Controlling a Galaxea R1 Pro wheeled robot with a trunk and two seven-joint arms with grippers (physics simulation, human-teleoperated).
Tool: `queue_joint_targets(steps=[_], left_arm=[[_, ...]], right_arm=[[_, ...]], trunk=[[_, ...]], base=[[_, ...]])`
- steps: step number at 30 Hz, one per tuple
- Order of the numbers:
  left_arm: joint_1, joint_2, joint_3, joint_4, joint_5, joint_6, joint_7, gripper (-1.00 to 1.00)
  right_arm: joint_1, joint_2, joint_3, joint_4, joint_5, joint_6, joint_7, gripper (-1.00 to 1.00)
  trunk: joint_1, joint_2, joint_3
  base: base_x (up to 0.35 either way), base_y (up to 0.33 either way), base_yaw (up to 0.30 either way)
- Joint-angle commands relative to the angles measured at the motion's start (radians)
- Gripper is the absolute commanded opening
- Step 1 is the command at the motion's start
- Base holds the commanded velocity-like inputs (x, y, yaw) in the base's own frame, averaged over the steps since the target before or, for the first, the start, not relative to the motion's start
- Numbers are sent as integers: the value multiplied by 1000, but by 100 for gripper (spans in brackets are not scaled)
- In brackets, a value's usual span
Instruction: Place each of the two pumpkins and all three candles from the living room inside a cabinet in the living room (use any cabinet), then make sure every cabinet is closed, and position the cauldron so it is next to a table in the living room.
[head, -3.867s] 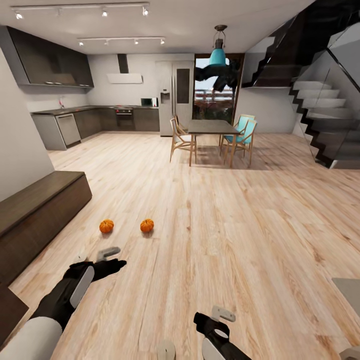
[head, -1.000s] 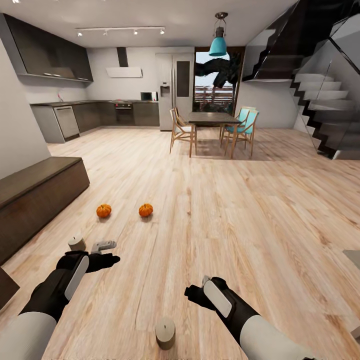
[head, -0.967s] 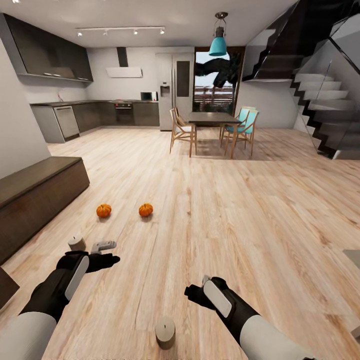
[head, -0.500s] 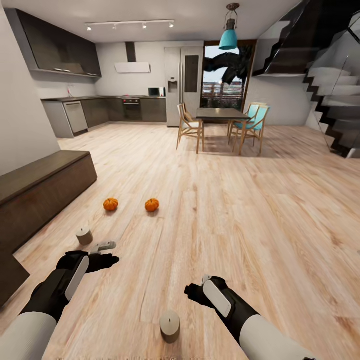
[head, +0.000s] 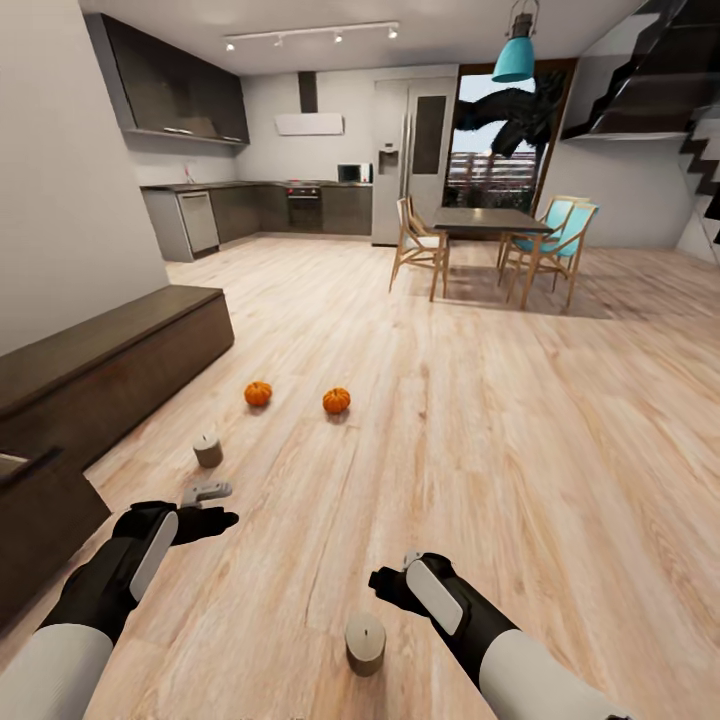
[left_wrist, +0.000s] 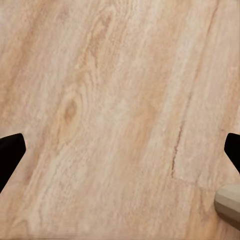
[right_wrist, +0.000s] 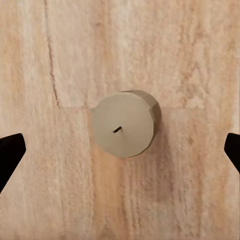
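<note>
Looking straight down on pale wooden floor (left_wrist: 115, 110), grain running lengthwise, one plank seam dark beside the right fingertip. Two black fingertips (left_wrist: 10, 152) set wide apart at opposite edges, nothing held between. Just beyond the right fingertip, a grey-beige candle (left_wrist: 229, 202) cut off by the frame, standing on the planks.

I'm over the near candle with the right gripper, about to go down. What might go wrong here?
1. The candle stands free on bare floor; a finger landing on its top or edge may tip it and send it rolling.
2. The right gripper is wide open, and the candle sits near its centre in the wrist view, but if the hand drifts on the way down one finger may touch first and push it aside.
</note>
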Motion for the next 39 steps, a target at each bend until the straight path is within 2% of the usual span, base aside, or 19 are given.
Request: queue_joint_targets(steps=[1,8,25,28,29,31,33,39], left_arm=[[-1,0,0,-1,0,4,-2,100],[-1,0,1,-4,2,4,-3,100],[-2,1,0,-5,1,4,-4,100],[-1,23,2,-21,3,4,-5,100],[-1,42,2,-29,7,5,-7,100],[-1,52,2,-33,9,5,-9,100],[-1,55,1,-35,7,5,-9,100],[-1,56,-2,-29,9,4,-6,100]], right_arm=[[-1,-1,5,-2,-9,0,-8,100],[-1,-1,5,-2,-9,-1,-2,100],[-1,-1,5,-2,-9,-6,1,100],[-1,-1,5,-2,-9,-6,0,100],[-1,-1,5,-1,-9,-6,0,100],[-1,-1,5,0,-8,-6,0,100],[-1,-1,5,1,-9,-6,-2,100],[-1,0,4,9,19,-5,-16,100]], trunk=[[0,0,-1],[0,0,-1],[0,0,-1],[0,0,-1],[0,0,-1],[0,0,-1],[0,0,-1],[2,-2,-24]], base=[[0,0,169],[96,91,31],[159,227,0],[23,46,0],[8,17,0],[6,11,0],[2,5,0],[0,1,0]])
